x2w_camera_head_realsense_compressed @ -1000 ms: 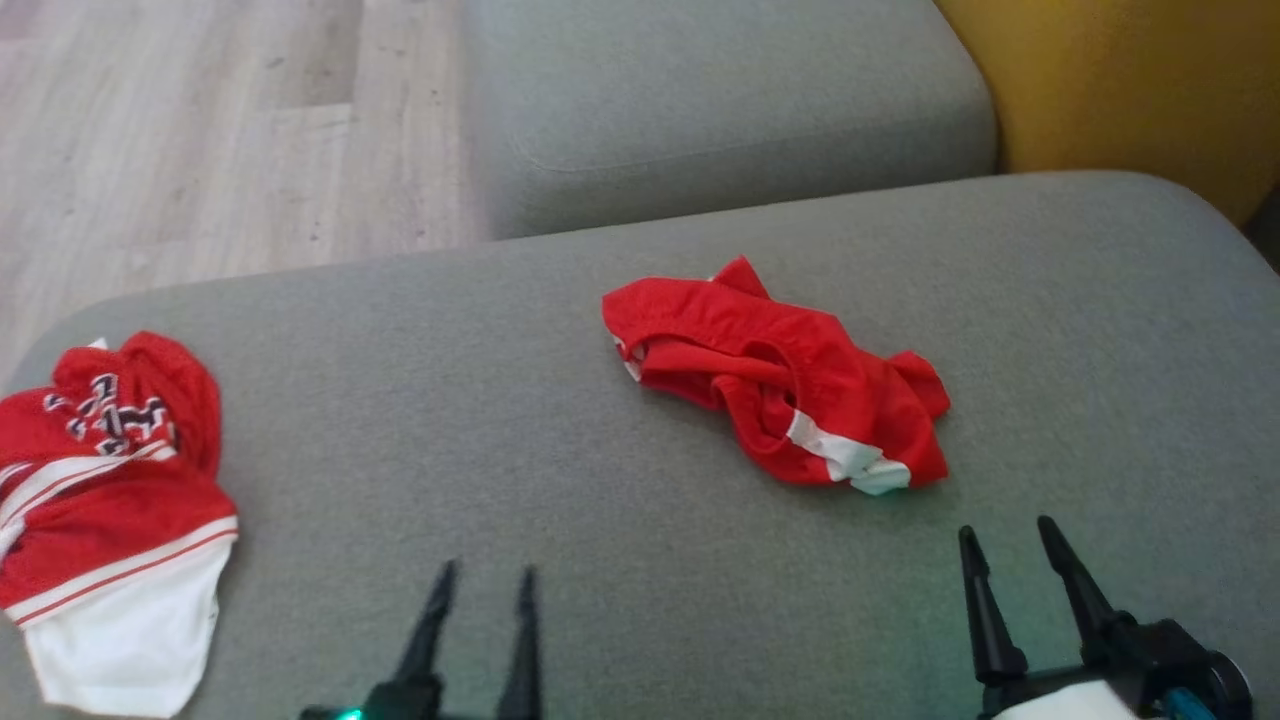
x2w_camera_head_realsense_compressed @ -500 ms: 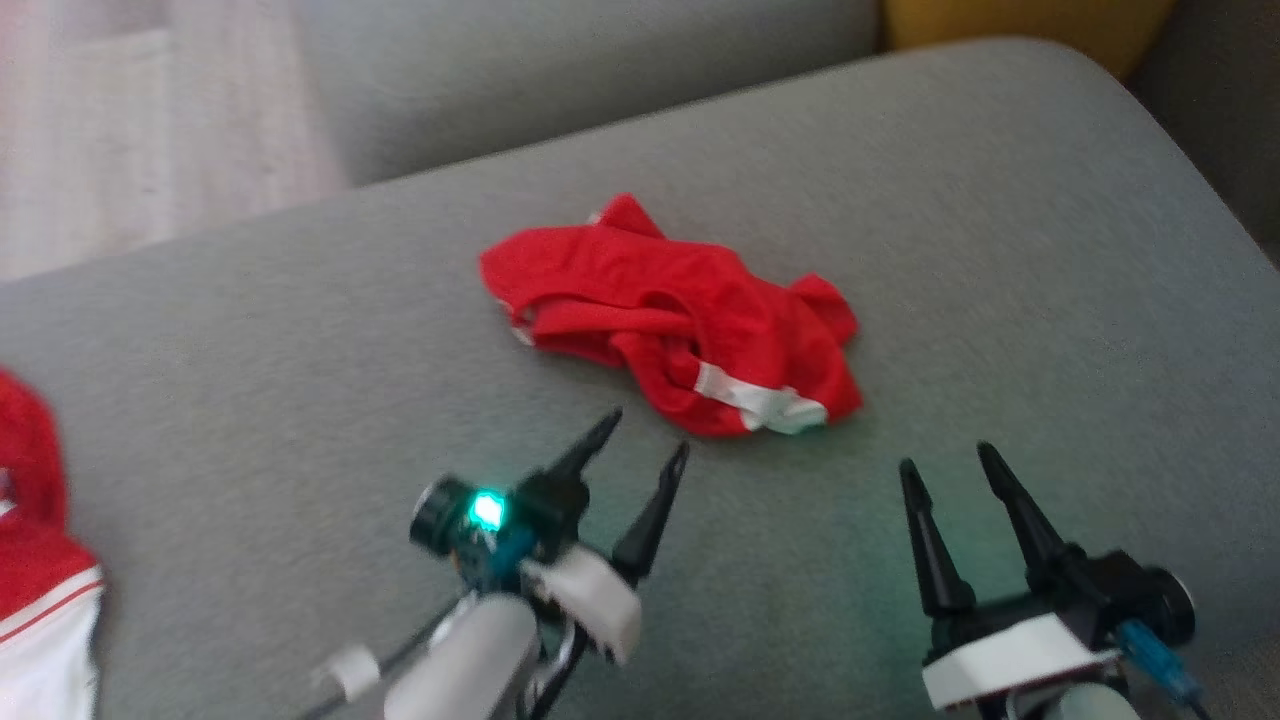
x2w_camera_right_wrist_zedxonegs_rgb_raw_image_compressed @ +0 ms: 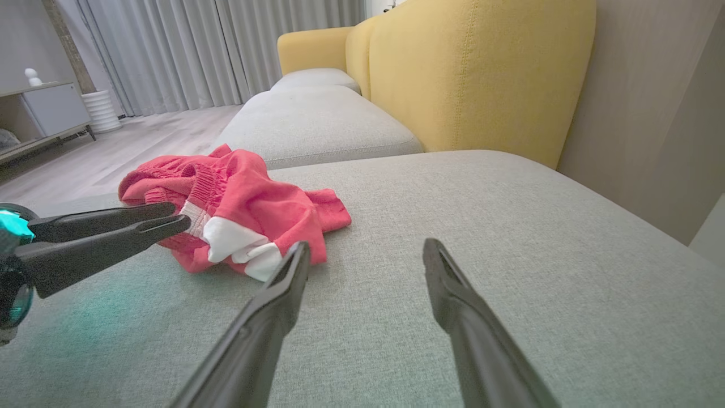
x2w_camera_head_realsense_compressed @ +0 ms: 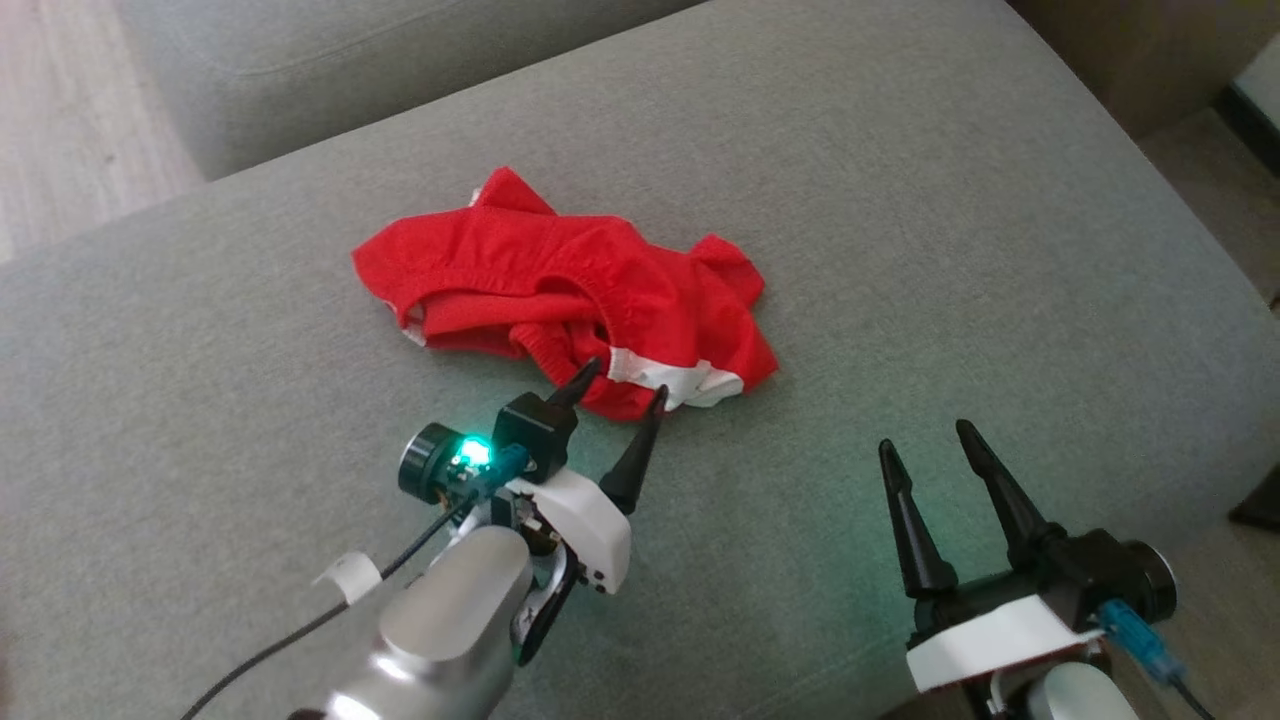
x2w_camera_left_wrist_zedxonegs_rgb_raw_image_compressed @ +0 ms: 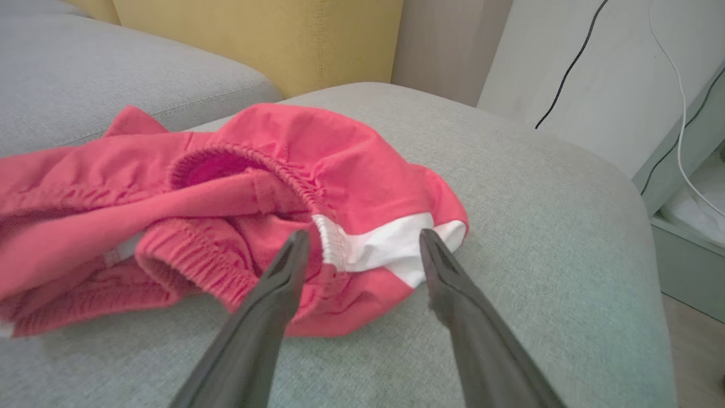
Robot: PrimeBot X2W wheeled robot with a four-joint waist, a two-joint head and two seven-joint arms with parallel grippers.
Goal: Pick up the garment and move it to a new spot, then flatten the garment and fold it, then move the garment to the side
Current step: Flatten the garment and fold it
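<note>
The garment (x2w_camera_head_realsense_compressed: 560,295) is a crumpled red pair of shorts with an elastic waistband and a white stripe, lying on the grey sofa cushion (x2w_camera_head_realsense_compressed: 900,230). My left gripper (x2w_camera_head_realsense_compressed: 622,382) is open, its fingertips at the garment's near edge beside the white stripe; in the left wrist view the left gripper (x2w_camera_left_wrist_zedxonegs_rgb_raw_image_compressed: 362,241) frames the stripe of the garment (x2w_camera_left_wrist_zedxonegs_rgb_raw_image_compressed: 238,187) with nothing between the jaws. My right gripper (x2w_camera_head_realsense_compressed: 925,440) stands open over bare cushion to the right, apart from the garment (x2w_camera_right_wrist_zedxonegs_rgb_raw_image_compressed: 238,209); the right wrist view shows this right gripper (x2w_camera_right_wrist_zedxonegs_rgb_raw_image_compressed: 365,249) empty.
A second grey cushion (x2w_camera_head_realsense_compressed: 330,60) lies beyond, with wooden floor (x2w_camera_head_realsense_compressed: 60,110) at the far left. A yellow sofa back (x2w_camera_right_wrist_zedxonegs_rgb_raw_image_compressed: 470,73) stands behind the cushions. The cushion's right edge drops off near a pale cabinet (x2w_camera_left_wrist_zedxonegs_rgb_raw_image_compressed: 685,226) with cables.
The head camera has swung right and down, so the second red and white garment has left the picture. My left arm has reached forward to the garment's near edge. Both grippers stay open.
</note>
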